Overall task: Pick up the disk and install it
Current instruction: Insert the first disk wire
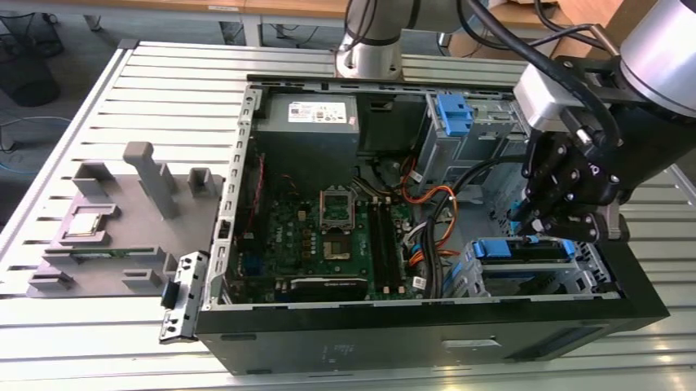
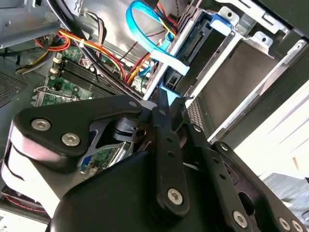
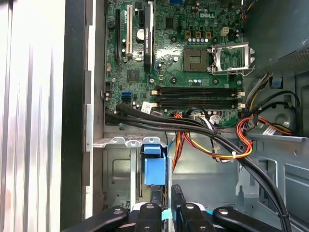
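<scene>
End effector [image 1: 549, 230] was part open at the edge of the drive cage, its fingers [image 3: 155, 195] by the light-blue cable. Disk sat in the drive cage [image 1: 592, 269] at the computer case's [image 1: 435, 330] front corner, beside the motherboard [image 1: 326, 236].

White paper label seen on grey metal power-supply box [image 1: 310, 114], upper middle of exterior view: print too small to be read. White maker's mark printed on green motherboard [image 3: 193, 48] in first wrist view; no other wording legible.

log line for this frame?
stage: disk at drive bay | gripper: part open by light-blue cable, at edge of bay | case: open
</scene>
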{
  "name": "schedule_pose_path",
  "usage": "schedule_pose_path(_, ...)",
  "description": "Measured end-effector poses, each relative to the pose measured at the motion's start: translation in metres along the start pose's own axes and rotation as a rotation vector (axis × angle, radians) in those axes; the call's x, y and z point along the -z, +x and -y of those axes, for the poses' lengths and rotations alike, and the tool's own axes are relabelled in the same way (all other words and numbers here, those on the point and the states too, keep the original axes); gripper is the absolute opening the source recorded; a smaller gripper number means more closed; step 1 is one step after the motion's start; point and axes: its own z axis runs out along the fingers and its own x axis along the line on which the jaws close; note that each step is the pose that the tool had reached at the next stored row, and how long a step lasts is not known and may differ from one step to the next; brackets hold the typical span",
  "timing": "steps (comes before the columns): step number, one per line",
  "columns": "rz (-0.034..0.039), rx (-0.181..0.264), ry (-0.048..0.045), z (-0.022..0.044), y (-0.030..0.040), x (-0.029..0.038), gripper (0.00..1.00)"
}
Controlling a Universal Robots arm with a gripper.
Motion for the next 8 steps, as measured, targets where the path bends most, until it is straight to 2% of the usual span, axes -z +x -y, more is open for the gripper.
schedule_pose_path(8, 0.0001, 0.0, 0.0, 0.0086, -0.0002, 0.0003, 0.24)
